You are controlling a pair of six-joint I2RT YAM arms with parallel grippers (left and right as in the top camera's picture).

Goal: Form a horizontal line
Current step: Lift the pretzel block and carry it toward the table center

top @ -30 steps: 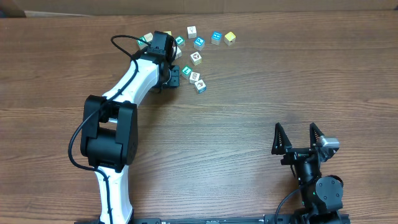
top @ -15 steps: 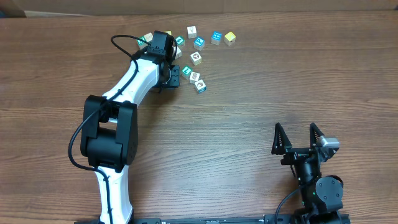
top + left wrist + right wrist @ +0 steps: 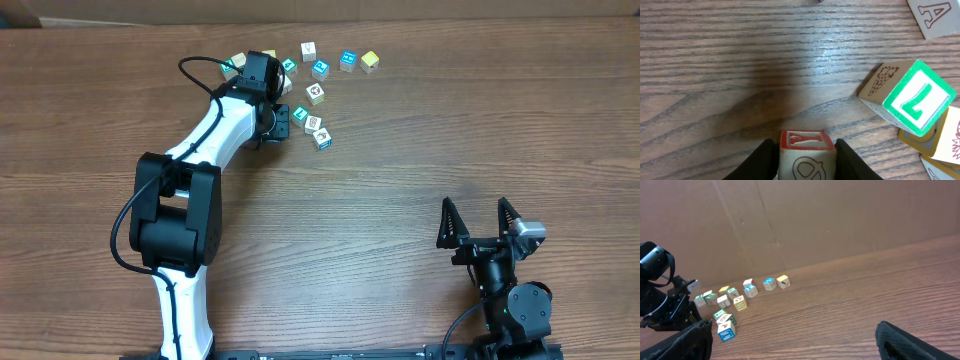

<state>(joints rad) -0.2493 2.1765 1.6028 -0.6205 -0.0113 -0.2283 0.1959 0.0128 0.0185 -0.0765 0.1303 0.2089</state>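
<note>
Small picture cubes lie loosely scattered at the table's far middle, and no horizontal line shows among them. My left gripper (image 3: 279,124) reaches into the scatter's left side. In the left wrist view it (image 3: 805,146) is shut on a cube with a red-framed top (image 3: 807,165), one black finger against each side. A teal-green cube with a white L face (image 3: 917,97) sits tilted just to the right, also seen from overhead (image 3: 300,114). Two white-faced cubes (image 3: 313,123) (image 3: 322,139) lie beside it. My right gripper (image 3: 477,222) stands open near the front right, holding nothing.
More loose cubes spread along the back: white (image 3: 309,50), blue-faced (image 3: 348,61), yellow (image 3: 370,61) and one behind the left wrist (image 3: 238,63). An A-faced cube (image 3: 935,17) lies at the left wrist view's top right. A cardboard wall (image 3: 790,220) backs the table.
</note>
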